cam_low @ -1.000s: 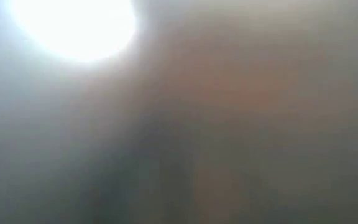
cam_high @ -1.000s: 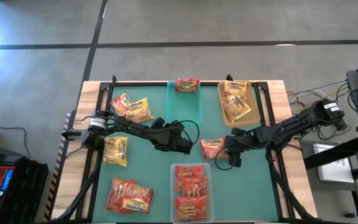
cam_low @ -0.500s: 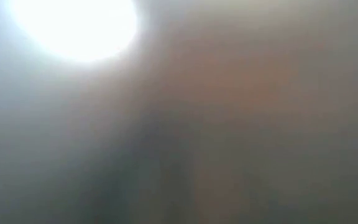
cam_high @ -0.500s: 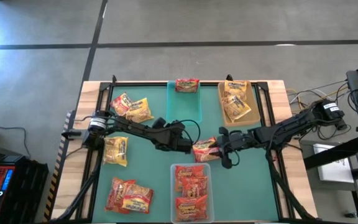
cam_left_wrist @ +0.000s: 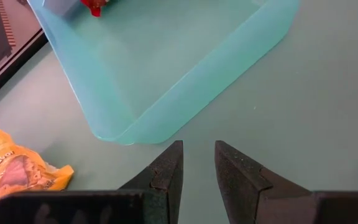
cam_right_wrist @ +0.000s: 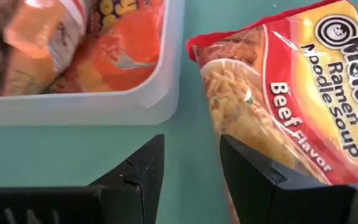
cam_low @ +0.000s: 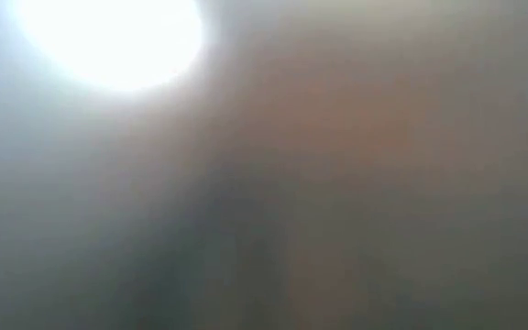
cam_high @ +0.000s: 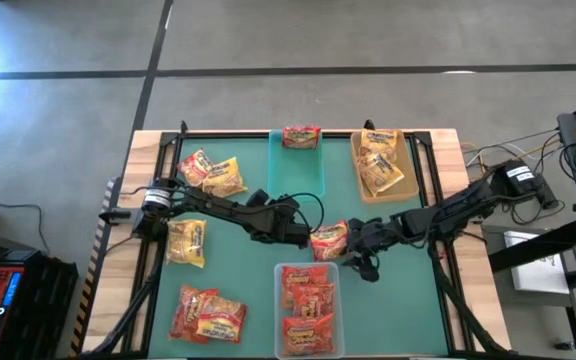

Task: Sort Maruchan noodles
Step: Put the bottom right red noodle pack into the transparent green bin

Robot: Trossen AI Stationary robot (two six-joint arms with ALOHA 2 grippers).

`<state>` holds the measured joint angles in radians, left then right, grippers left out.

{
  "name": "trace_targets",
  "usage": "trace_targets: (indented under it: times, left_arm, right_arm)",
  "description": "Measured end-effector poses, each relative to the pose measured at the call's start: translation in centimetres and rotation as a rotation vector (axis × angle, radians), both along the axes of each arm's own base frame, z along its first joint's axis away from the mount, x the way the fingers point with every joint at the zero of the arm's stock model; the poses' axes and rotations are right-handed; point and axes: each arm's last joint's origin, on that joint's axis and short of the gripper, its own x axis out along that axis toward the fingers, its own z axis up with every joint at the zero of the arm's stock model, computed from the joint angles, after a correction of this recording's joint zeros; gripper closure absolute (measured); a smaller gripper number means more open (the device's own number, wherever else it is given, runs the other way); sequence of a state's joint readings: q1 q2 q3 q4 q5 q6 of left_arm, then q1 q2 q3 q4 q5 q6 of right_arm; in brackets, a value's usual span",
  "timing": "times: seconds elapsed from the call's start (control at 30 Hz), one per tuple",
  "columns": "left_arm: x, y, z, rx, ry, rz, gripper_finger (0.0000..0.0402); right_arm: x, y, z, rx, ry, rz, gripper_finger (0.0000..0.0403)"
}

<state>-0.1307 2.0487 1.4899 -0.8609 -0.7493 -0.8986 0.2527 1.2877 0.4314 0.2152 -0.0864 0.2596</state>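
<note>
One beef ramen packet (cam_high: 329,241) lies on the mat just above the clear bin (cam_high: 309,268), directly off your right gripper (cam_high: 360,243), whose fingers stand parted and empty beside it. Your left gripper (cam_high: 301,236), nearly closed, holds nothing just left of the packet.

The robot has 2 thin black arms made of long tubes and round joints. Black cables loop along them. The left gripper (cam_left_wrist: 197,168) and the right gripper (cam_right_wrist: 191,174) each have 2 dark, flat, wedge-shaped fingers with smooth plastic sides.
</note>
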Motion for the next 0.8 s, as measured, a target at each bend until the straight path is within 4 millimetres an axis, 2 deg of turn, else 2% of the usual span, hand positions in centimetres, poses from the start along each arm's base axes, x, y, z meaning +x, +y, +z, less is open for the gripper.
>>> trace_targets:
  times: [0.13,0.4,0.6,0.8]
  left_arm:
    - [0.0,0.0,0.0,-0.001,-0.005,0.000,0.0326]
    - [0.7,-0.1,0.1,-0.005,-0.054,-0.026,0.0326]
    - [2.0,-0.4,0.4,-0.042,-0.121,-0.134,0.0326]
    - [3.6,-0.9,-0.4,-0.124,-0.180,-0.316,0.0326]
  right_arm:
    - [0.7,0.1,-1.0,-0.064,-0.006,0.034,0.0257]
    - [2.0,-0.4,-2.4,-0.215,-0.079,-0.043,0.0257]
    - [2.9,-1.5,-2.3,-0.240,-0.159,-0.106,0.0257]
    - [3.1,-2.6,-1.7,-0.287,-0.180,-0.218,0.0257]
